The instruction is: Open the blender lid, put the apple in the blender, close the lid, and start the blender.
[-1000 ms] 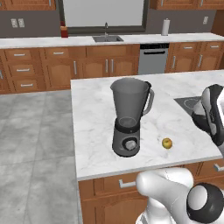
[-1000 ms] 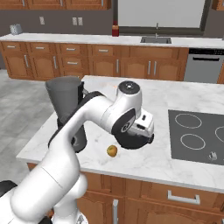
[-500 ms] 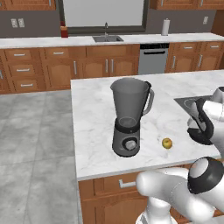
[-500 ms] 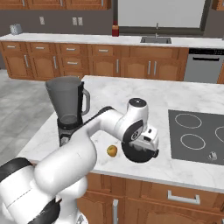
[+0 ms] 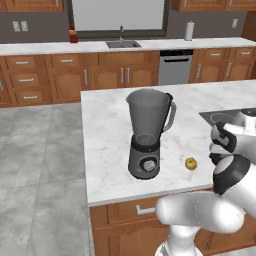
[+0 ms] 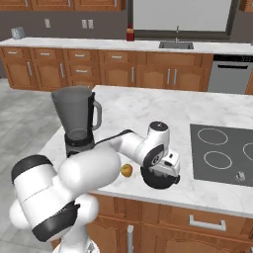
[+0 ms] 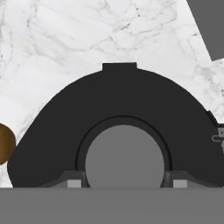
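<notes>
The blender [image 5: 147, 134] [image 6: 76, 120] stands on the island with its smoky jar open at the top. The small yellow-green apple [image 5: 190, 163] [image 6: 126, 170] [image 7: 4, 143] lies on the marble to its right. Further right, the blender lid [image 6: 159, 180] [image 7: 118, 105], a dark round disc, is held above the counter surface near the front edge. My gripper [image 6: 165, 167] [image 7: 124, 181] [image 5: 223, 150] points straight down, shut on the lid's grey centre knob, with a fingertip on each side of it. The lid does not rest on the marble.
A black cooktop [image 6: 223, 153] [image 5: 227, 116] [image 7: 210, 26] lies just right of the lid. The island's front edge [image 6: 163, 196] runs close below the lid. Wooden cabinets and a sink [image 5: 120, 44] line the back wall.
The arm has brought the lid down, but it is still above the marble surface, right of the apple. The blender and the apple have not moved.
</notes>
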